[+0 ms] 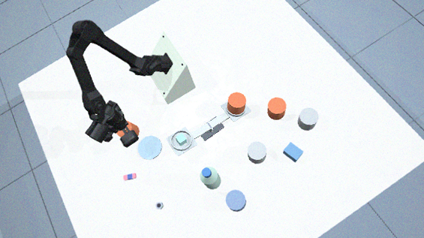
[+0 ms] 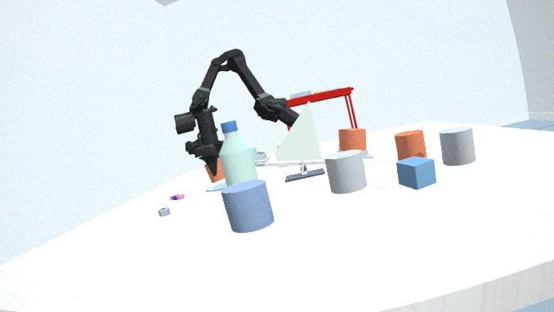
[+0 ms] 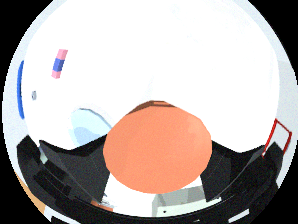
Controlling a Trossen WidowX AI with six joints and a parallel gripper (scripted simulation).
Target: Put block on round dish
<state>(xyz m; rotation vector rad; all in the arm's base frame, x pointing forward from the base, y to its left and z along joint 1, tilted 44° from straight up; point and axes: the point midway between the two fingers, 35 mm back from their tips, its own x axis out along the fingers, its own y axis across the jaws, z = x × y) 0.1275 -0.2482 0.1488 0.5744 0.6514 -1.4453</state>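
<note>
My gripper (image 1: 126,130) (image 3: 157,150) is shut on an orange cup (image 2: 221,173), which is low over the table, left of the balance (image 1: 213,132) (image 2: 305,175). Whether the cup touches the table I cannot tell. The round light-blue dish (image 1: 150,148) (image 2: 213,188) (image 3: 86,127) lies beside the held cup, with nothing on it; the cup looks beside it, not above it. The teal block (image 1: 181,139) (image 2: 253,151) sits uncovered inside the ring on the balance's left pan. The other orange cup (image 1: 237,103) (image 2: 352,140) stands on the right pan.
A pale wedge (image 1: 181,85) stands behind the balance. In front are a green bottle (image 1: 210,177), a blue cylinder (image 1: 236,200), two grey cylinders (image 1: 257,152) (image 1: 308,118), a blue box (image 1: 293,151), a loose orange cylinder (image 1: 276,108), a pink-blue piece (image 1: 129,177) and a nut.
</note>
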